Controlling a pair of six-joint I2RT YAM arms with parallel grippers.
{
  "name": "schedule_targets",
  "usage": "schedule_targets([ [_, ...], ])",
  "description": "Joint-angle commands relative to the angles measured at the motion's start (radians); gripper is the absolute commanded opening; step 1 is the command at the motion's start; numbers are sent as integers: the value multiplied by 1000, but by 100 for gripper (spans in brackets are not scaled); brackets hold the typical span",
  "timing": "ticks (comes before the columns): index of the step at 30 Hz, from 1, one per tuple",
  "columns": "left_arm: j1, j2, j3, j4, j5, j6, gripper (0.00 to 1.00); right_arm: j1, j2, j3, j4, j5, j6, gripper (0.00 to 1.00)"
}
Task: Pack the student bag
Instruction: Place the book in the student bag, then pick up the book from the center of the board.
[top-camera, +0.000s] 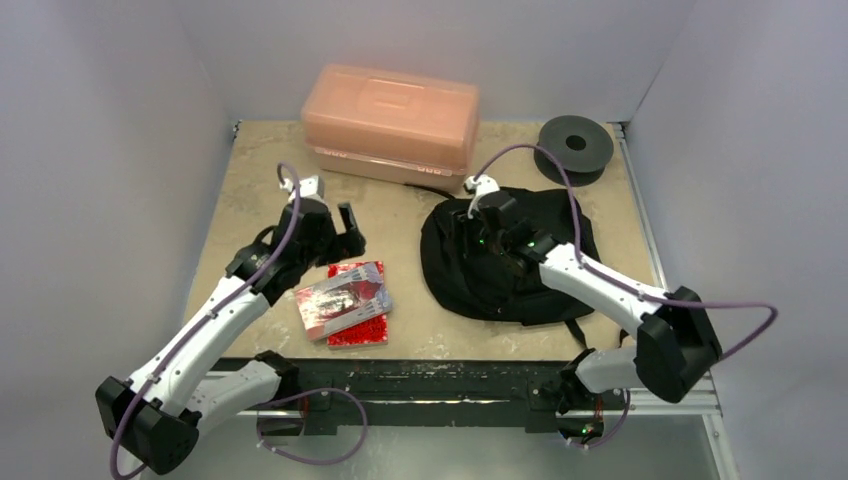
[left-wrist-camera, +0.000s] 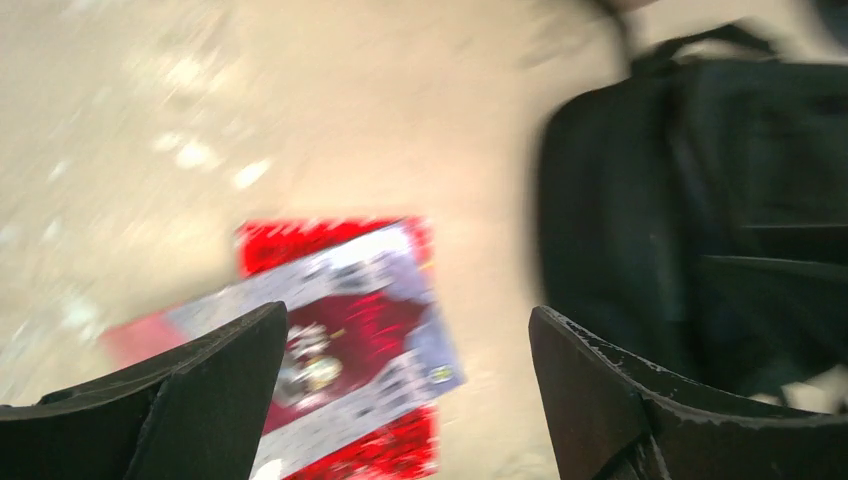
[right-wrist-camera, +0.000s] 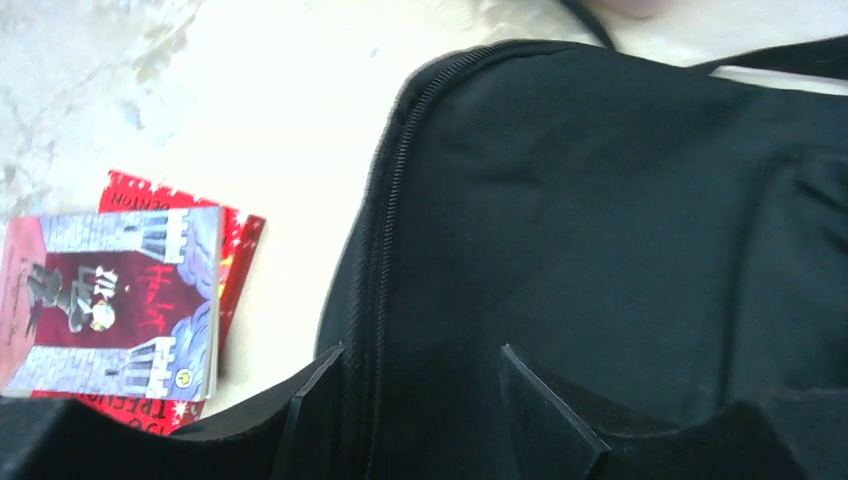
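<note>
The student bag (top-camera: 545, 240) is a soft black backpack lying flat right of centre, zip shut along its left edge. It also shows in the right wrist view (right-wrist-camera: 620, 220) and the left wrist view (left-wrist-camera: 700, 220). Two books (top-camera: 345, 300) lie stacked left of it: a grey and dark red one on a red one. They also show in the left wrist view (left-wrist-camera: 340, 340) and the right wrist view (right-wrist-camera: 120, 300). My left gripper (top-camera: 350, 232) is open and empty high above the books' far edge (left-wrist-camera: 408, 315). My right gripper (top-camera: 480, 238) is open low over the bag, its jaws astride the zip (right-wrist-camera: 420, 352).
A translucent orange-pink plastic box (top-camera: 392, 120) stands at the back centre. A black round spool (top-camera: 575, 145) lies at the back right. White walls close in the table on the left, back and right. A bag strap (top-camera: 575, 335) trails toward the near edge.
</note>
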Motion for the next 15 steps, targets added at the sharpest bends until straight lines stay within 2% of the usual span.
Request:
schedule_targets([
  [1, 27, -57, -227, -107, -175, -105, 90, 120, 79, 144, 42, -70, -21, 61],
  [3, 27, -104, -321, -78, -182, -211, 90, 185, 141, 228, -5, -17, -49, 78],
  [5, 27, -145, -393, -48, -188, -289, 90, 200, 205, 282, -19, -81, -47, 79],
  [6, 27, -158, -419, -32, -195, -309, 90, 203, 228, 283, -2, -128, 5, 82],
  [12, 27, -141, -478, -7, -216, -357, 90, 211, 421, 208, 233, -508, 231, 87],
  [15, 27, -111, -490, 13, -199, -365, 90, 209, 519, 192, 294, -564, 306, 87],
])
